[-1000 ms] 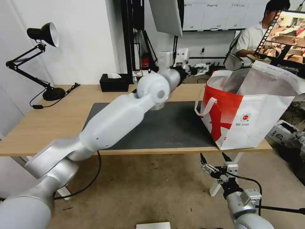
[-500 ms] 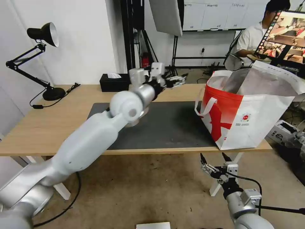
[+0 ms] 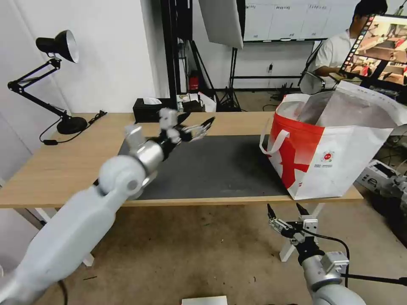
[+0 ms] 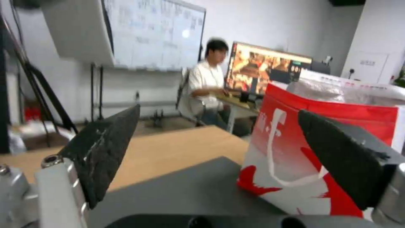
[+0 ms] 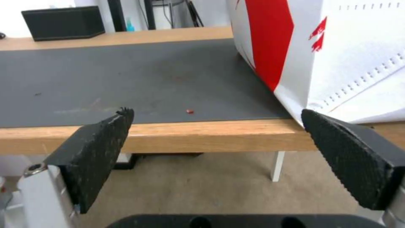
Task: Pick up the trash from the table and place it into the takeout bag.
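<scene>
Both empty: left gripper (image 3: 202, 127) over table (image 3: 63, 165); right gripper (image 3: 288, 212) below.

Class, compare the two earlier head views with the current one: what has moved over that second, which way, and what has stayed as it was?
The left end effector, open and empty, has drawn back from beside the takeout bag, swinging leftward and lower across the dark mat. Unchanged: the bag at the table's right end, the black tissue box, and the right end effector, open below the table edge.
</scene>
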Robot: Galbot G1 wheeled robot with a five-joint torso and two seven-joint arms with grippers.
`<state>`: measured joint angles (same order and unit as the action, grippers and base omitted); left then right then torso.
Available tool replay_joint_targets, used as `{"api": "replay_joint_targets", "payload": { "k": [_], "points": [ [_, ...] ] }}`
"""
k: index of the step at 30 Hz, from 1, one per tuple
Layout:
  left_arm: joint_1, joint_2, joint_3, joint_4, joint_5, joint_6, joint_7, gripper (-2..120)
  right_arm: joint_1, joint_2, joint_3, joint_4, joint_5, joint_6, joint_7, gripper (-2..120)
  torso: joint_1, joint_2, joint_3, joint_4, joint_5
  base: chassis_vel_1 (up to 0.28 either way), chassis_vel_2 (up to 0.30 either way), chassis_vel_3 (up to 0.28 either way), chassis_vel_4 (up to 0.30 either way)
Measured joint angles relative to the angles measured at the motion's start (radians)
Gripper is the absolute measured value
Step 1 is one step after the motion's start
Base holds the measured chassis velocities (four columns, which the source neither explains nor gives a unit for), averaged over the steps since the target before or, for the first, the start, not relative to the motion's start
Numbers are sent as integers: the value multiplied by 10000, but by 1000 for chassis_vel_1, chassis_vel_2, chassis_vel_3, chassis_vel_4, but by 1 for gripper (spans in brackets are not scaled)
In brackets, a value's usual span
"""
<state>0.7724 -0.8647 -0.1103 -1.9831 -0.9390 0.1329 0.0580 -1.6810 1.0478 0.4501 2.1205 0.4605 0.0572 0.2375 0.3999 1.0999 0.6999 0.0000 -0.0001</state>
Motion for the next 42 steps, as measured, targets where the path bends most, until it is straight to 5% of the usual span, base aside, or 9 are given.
{"api": "replay_joint_targets", "payload": {
  "k": [6,8,19,31,42],
  "points": [
    [2032,61,-1160,-423,608,-1007,742,100,0,0,0,0,0,0,0,100,0,1,0,-2,0,0,0,0,0],
    [3250,49,-2238,-612,834,-1261,1503,100,0,0,0,0,0,0,0,100,0,1,-1,1,1,0,0,0,0],
    [5742,-681,-4438,-1119,1515,-1388,2848,100,0,0,0,0,0,0,0,100,0,1,0,-2,1,0,0,0,0],
    [7560,-2202,-5815,-1789,2902,-1585,2603,100,0,0,0,1,0,0,0,100,0,1,0,0,0,0,0,0,0],
    [8780,-3633,-6350,-2024,4853,-2547,643,100,0,0,0,0,0,0,-1,100,0,1,0,0,1,0,0,0,0]
  ]
}}
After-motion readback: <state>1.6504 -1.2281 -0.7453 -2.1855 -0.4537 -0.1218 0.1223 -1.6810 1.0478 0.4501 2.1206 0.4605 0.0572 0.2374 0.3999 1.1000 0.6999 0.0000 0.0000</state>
